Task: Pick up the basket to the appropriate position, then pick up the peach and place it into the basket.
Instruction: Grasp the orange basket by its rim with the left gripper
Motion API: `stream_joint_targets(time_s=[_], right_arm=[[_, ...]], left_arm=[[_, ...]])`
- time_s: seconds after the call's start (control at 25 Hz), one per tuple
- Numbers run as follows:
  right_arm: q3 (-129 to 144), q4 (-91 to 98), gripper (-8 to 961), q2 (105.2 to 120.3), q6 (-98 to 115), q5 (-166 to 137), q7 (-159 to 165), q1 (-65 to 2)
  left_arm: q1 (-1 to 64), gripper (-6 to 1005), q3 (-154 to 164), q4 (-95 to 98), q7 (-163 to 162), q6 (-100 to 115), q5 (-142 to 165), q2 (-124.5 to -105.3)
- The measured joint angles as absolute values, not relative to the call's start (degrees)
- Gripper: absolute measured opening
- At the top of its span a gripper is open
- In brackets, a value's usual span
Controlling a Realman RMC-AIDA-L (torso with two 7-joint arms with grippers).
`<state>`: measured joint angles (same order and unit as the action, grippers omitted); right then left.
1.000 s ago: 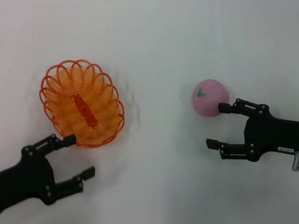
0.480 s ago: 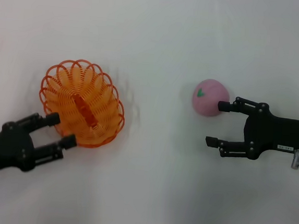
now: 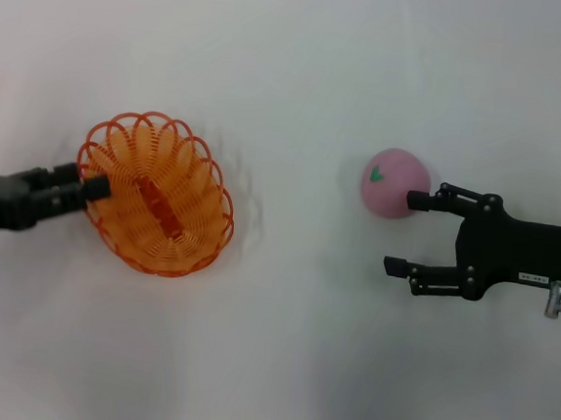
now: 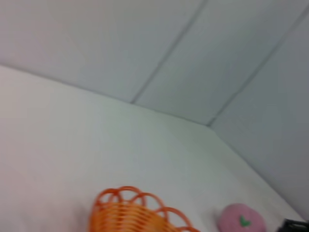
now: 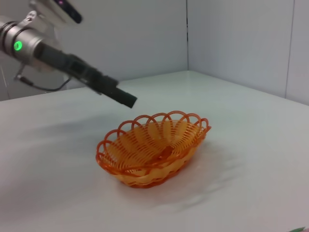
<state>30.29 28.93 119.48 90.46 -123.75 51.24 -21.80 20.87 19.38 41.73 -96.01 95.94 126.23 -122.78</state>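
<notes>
The basket (image 3: 154,193) sits on the white table (image 3: 278,347), on the robot's left side, its long axis running diagonally and its scalloped rim up. The left gripper (image 3: 94,188) hangs at the basket's outer rim, its dark tips over the rim's edge; seen from across the table it hovers above the rim, not touching it (image 5: 126,100). Its fingers are spread. The left wrist camera catches only the basket's far rim (image 4: 140,215) and, beyond it, the peach (image 4: 241,221).

On the other side, well apart from the basket, the right gripper (image 3: 403,231) lies low over the table with its jaws wide, holding nothing. Its upper fingertip (image 3: 417,199) touches or nearly touches the peach's (image 3: 392,182) near side, while the lower one (image 3: 395,265) stands clear of it on the bare table. The peach rests on the table just beyond the gripper, its green leaf mark facing up. Past the table, plain pale wall panels (image 5: 231,38) close the scene
</notes>
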Motion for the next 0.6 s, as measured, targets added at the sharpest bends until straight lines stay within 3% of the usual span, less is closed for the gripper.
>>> stream_joint_targets(time_s=[0.2, 0.6], right_arm=[[30.58, 28.92, 927, 119.46, 90.47, -123.82, 51.24, -21.8], [30.91, 28.97, 927, 119.44, 90.76, -124.02, 51.24, -21.83]], left_arm=[[22.71, 808, 23.02, 46.03, -105.69, 93.36, 127.83, -122.02], [24.65, 803, 34.26, 59.69, -116.35, 88.61, 131.01, -123.13]])
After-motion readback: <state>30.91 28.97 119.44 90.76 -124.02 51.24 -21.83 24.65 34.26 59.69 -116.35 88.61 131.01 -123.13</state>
